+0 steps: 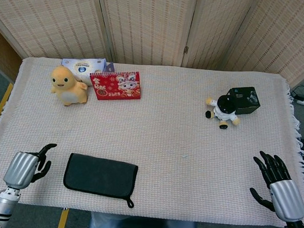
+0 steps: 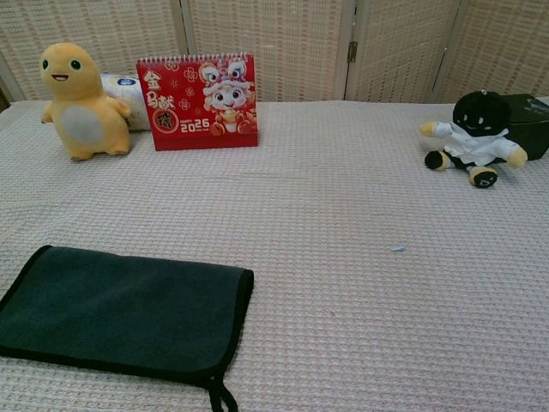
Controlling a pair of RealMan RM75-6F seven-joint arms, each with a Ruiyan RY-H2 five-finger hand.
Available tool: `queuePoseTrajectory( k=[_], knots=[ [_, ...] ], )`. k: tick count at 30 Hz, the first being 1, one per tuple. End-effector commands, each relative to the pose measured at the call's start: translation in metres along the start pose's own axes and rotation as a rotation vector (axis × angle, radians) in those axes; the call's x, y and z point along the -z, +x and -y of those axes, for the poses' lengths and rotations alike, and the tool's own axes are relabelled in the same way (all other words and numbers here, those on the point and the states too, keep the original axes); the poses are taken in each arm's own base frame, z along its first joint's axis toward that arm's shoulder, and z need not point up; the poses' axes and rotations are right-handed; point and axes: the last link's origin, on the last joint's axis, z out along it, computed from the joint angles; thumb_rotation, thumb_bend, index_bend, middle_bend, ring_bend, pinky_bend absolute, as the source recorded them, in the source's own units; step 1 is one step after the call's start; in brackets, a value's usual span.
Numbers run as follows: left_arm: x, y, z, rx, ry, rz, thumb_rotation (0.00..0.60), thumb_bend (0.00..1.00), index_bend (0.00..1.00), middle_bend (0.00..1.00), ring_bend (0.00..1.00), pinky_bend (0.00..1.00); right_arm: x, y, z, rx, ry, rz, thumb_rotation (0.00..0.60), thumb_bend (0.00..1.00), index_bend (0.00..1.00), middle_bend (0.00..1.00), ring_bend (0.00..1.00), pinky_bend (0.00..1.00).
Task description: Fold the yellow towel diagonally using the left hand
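Observation:
The towel (image 1: 100, 176) lies folded flat near the table's front left, showing only its dark green-black side with a small loop at its front right corner; its yellow side is hidden. The chest view shows the same towel (image 2: 120, 313) as a dark rectangle. My left hand (image 1: 26, 167) is off to the left of the towel, apart from it, fingers spread and holding nothing; the chest view does not show it. My right hand (image 1: 278, 185) hovers at the front right corner of the table, fingers spread and empty.
At the back left stand a yellow plush toy (image 1: 67, 85), a red calendar (image 1: 115, 85) and a white-blue packet (image 1: 83, 66). A black-and-white plush (image 1: 224, 109) leans by a black box (image 1: 244, 99) at the back right. A woven cloth (image 1: 166, 135) covers the table.

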Motion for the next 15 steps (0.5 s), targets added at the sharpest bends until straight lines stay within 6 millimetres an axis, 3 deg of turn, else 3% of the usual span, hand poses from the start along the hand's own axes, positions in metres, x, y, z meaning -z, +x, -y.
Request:
queuePoseTrajectory(
  k=[1,2,5,8,15],
  knots=[
    [0.023,0.01,0.011,-0.049,0.095,-0.129,0.6,0.49,0.22,0.18,0.12,0.08,-0.001,0.0,-0.001,0.004,-0.009,-0.001,0.6,0.33,0.0,0.0,0.0,0.0],
    [0.03,0.01,0.014,-0.057,0.126,-0.145,0.6,0.45,0.18,0.12,0.05,0.02,-0.001,0.0,-0.002,0.003,-0.013,0.003,0.6,0.33,0.0,0.0,0.0,0.0],
    [0.047,0.006,0.025,-0.081,0.219,-0.105,0.6,0.41,0.13,0.04,0.0,0.0,-0.001,-0.002,-0.003,0.01,-0.024,0.029,0.6,0.33,0.0,0.0,0.0,0.0],
    [0.052,0.009,0.026,-0.062,0.257,0.02,0.6,0.38,0.11,0.03,0.0,0.0,-0.004,-0.004,-0.001,0.023,-0.023,0.044,0.6,0.32,0.0,0.0,0.0,0.0],
    [0.056,0.015,0.023,-0.042,0.263,0.082,0.6,0.38,0.1,0.03,0.0,0.0,-0.007,-0.009,0.005,0.037,-0.007,0.069,0.6,0.33,0.0,0.0,0.0,0.0]
  ],
)
